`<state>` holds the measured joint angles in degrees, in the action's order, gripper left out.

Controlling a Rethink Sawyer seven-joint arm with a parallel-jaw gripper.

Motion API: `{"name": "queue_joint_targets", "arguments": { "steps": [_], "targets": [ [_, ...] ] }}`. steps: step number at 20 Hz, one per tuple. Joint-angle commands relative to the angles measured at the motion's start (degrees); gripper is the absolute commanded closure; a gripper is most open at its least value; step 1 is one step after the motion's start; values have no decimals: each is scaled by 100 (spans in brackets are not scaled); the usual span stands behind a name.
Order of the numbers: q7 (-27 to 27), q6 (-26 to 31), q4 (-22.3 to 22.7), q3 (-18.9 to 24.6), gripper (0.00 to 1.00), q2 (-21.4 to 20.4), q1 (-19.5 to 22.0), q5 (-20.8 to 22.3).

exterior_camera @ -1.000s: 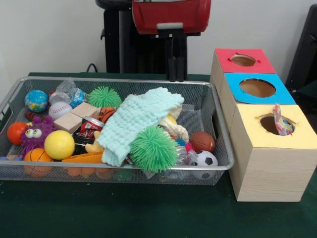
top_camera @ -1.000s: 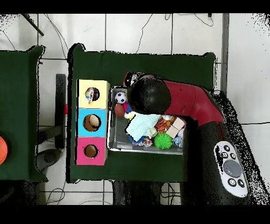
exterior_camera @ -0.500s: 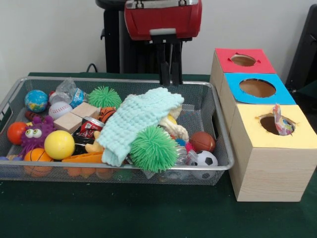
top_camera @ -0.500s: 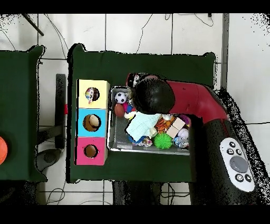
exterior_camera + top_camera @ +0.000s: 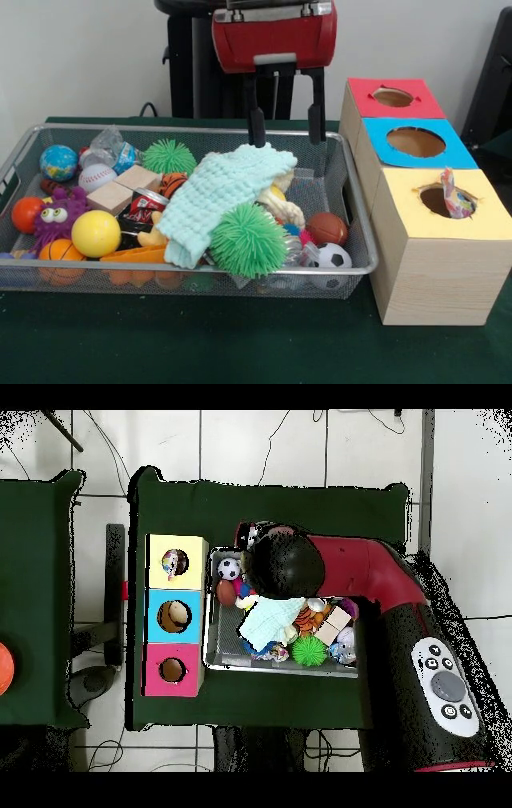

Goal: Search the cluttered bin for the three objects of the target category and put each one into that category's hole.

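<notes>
The end effector (image 5: 286, 128) hangs over the front of the wire mesh bin (image 5: 352, 240) with its two black fingers spread wide and nothing between them, high above the mint knitted cloth (image 5: 220, 196). That cloth covers much of the clutter; a green spiky ball (image 5: 246, 238), soccer ball (image 5: 332, 258) and yellow ball (image 5: 95, 233) show. In the overhead view the arm (image 5: 350, 574) hides part of the bin. A crumpled wrapper (image 5: 454, 200) pokes from the yellow box's hole (image 5: 438, 200).

Glossy red arm (image 5: 365, 574), black gripper (image 5: 286, 128), grey button pad (image 5: 444, 692)
</notes>
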<state>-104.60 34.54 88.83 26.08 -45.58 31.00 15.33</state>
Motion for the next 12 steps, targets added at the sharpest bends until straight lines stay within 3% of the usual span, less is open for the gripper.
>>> {"name": "queue_joint_targets", "arguments": {
  "steps": [1, 7, 12],
  "targets": [
    [1237, 6, 273, 471, 0, 305, 101, 702],
    [1593, 289, -114, 536, 0, 657, 265, 1064],
    [1893, 582, -267, 641, 0, 628, 476, 1237]
  ]
}}
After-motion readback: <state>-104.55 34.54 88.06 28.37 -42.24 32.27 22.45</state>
